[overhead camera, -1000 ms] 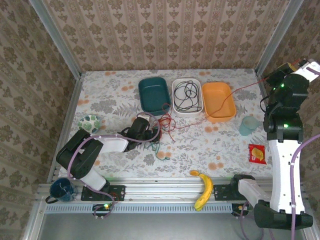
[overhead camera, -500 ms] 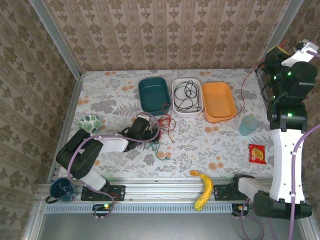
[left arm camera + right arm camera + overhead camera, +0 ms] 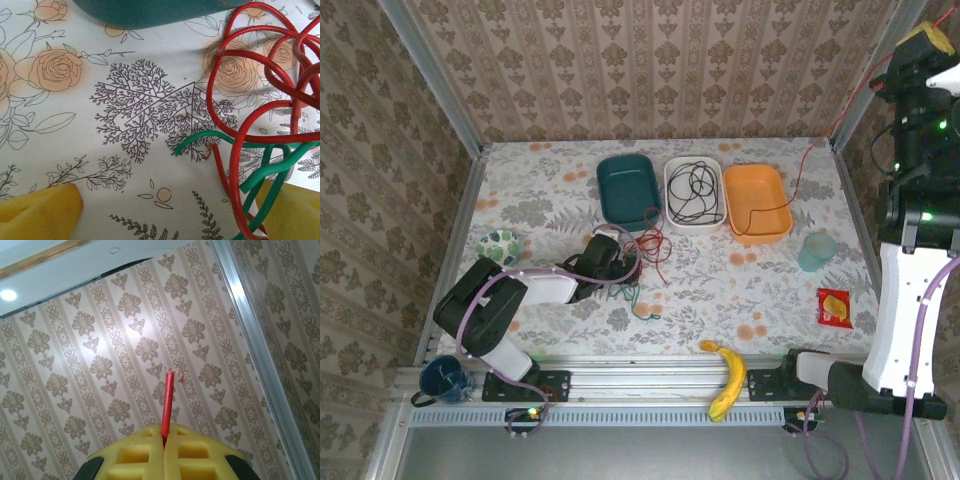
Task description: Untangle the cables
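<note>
Red cable [image 3: 167,400]: one end is pinched high in the upper right of the top view. The rest runs down into the orange tray [image 3: 770,180], free of the tangle [image 3: 650,245] mid-table [image 3: 770,290].
Right gripper [image 3: 164,437]: squeezed tight on the red cable. Just a short tip pokes out past its yellow pads [image 3: 130,455].
Left gripper [image 3: 165,215]: wide open, low over the tangle, holding nothing.
Green cable [image 3: 205,135]: looped through another red one, at the right of the left wrist view.
Black cable [image 3: 695,190]: curled up in the white tray [image 3: 670,190], apart from the others.
Could go wrong: nothing pins the tangle down, so I think a pull on the red cable still in it may tighten the knot or drag the green one along.
Also: the red line may snag the orange tray's rim and shift it, or the short tip may slip free.
</note>
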Controlling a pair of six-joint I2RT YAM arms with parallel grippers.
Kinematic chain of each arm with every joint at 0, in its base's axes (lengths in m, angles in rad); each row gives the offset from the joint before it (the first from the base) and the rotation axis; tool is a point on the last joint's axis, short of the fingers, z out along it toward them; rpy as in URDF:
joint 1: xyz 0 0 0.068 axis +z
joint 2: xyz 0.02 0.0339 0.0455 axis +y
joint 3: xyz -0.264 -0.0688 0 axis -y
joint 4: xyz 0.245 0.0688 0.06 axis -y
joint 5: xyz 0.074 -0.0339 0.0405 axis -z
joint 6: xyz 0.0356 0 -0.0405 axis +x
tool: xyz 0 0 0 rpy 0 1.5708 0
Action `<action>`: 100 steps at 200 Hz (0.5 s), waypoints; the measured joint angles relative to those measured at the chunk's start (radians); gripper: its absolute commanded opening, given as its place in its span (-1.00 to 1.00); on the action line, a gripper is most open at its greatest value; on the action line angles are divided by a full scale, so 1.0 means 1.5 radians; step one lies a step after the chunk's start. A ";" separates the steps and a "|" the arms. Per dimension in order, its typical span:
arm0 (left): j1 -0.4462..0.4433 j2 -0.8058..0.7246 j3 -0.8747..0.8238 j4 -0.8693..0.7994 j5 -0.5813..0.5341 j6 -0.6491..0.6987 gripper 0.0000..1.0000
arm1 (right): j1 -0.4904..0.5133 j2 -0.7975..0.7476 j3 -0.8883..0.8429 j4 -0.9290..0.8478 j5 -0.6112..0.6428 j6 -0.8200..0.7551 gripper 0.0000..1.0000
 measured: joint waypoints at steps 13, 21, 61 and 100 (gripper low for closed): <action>-0.003 0.000 0.000 0.000 -0.003 0.000 0.87 | 0.000 0.028 0.030 -0.001 0.001 0.002 -1.00; -0.003 0.001 0.000 0.000 -0.005 0.000 0.87 | 0.000 0.048 0.050 -0.004 0.001 0.004 -1.00; -0.003 0.001 0.001 0.000 -0.006 0.000 0.87 | 0.000 0.129 0.142 -0.027 0.001 0.015 -1.00; -0.004 0.005 0.006 -0.004 -0.009 0.000 0.87 | 0.000 0.193 0.261 -0.049 0.000 0.017 -1.00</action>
